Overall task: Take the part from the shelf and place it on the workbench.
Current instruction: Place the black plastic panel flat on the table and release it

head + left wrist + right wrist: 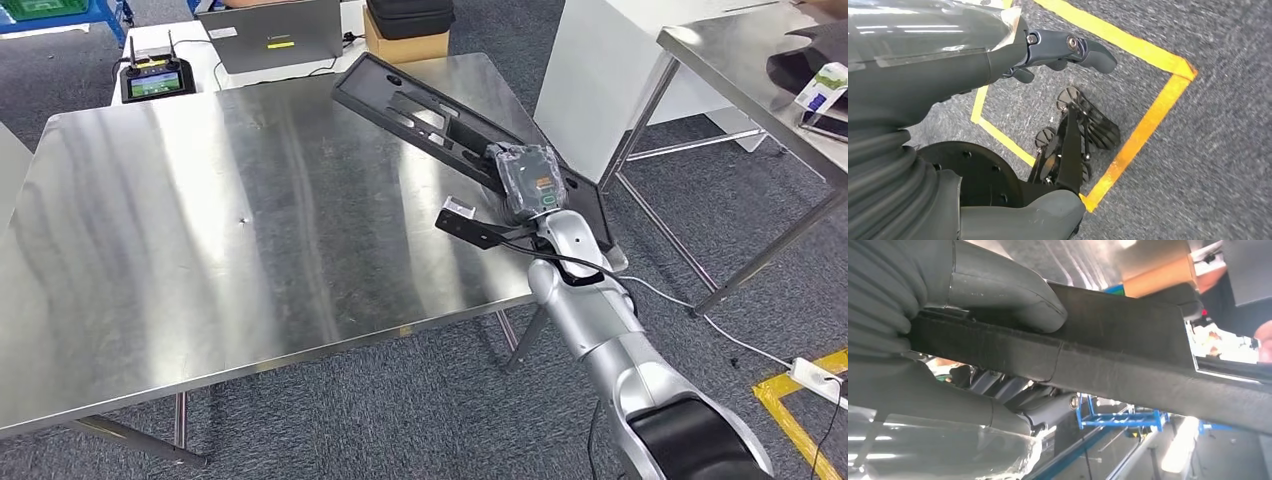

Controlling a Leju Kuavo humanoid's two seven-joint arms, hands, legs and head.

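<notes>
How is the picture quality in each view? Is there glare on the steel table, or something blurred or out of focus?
Head view: sharp, with broad pale glare streaks on the steel workbench; the black part and right hand read clearly. Left wrist view: the left hand is sharp, the carpet at the far edge soft. Right wrist view: the near part is soft, and the bright background is blown out.

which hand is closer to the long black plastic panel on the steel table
Right. The right hand grips the long black plastic panel by its long edge; the left hand hangs low over grey carpet, away from it.
</notes>
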